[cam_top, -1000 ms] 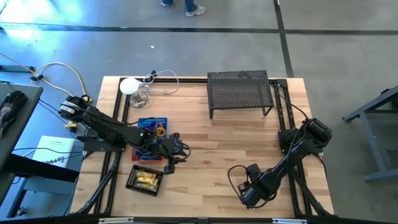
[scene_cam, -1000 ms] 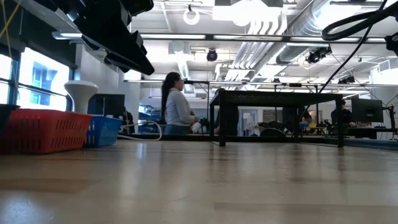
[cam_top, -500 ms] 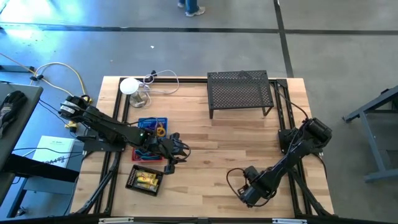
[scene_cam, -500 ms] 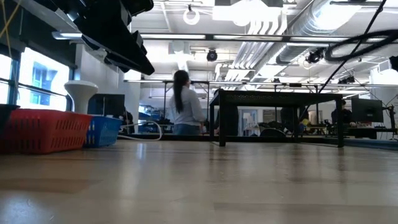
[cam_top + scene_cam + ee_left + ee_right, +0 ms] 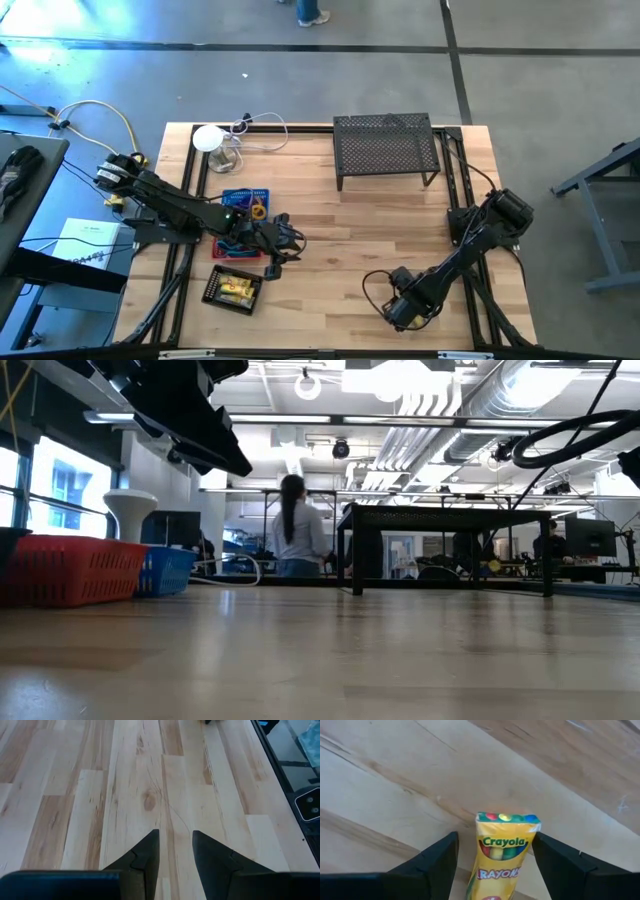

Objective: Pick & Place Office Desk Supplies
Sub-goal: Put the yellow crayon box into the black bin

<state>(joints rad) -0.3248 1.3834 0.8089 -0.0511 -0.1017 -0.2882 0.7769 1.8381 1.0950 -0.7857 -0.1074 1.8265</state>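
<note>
Over the last second the right arm had drawn slightly inward across the table, and the person in the background of the low view (image 5: 293,525) had turned and stepped a little to the right; the rest had stayed put. At the far left, the white round device (image 5: 207,137) stood with its cable at the table's back corner. Nearer the front sat a blue basket (image 5: 244,199), a red basket (image 5: 226,249) partly covered by the left arm, and a black tray (image 5: 231,288) holding yellow pieces too small to make out. The left gripper (image 5: 175,851) hung just beside the baskets, over bare wood, its fingers a narrow gap apart with nothing between them. The wooden table (image 5: 330,240) lay open through its middle, and the black mesh shelf (image 5: 385,148) stood at the back edge, well apart from both arms. To the right, the right gripper (image 5: 493,854) hovered near the front of the table with its jaws standing wide on either side of a yellow crayon box (image 5: 502,851); whether the fingers actually pressed the box could not be told, and its lower end was cut off at the picture's edge. In the high view the box itself was mostly hidden beneath that gripper.
</note>
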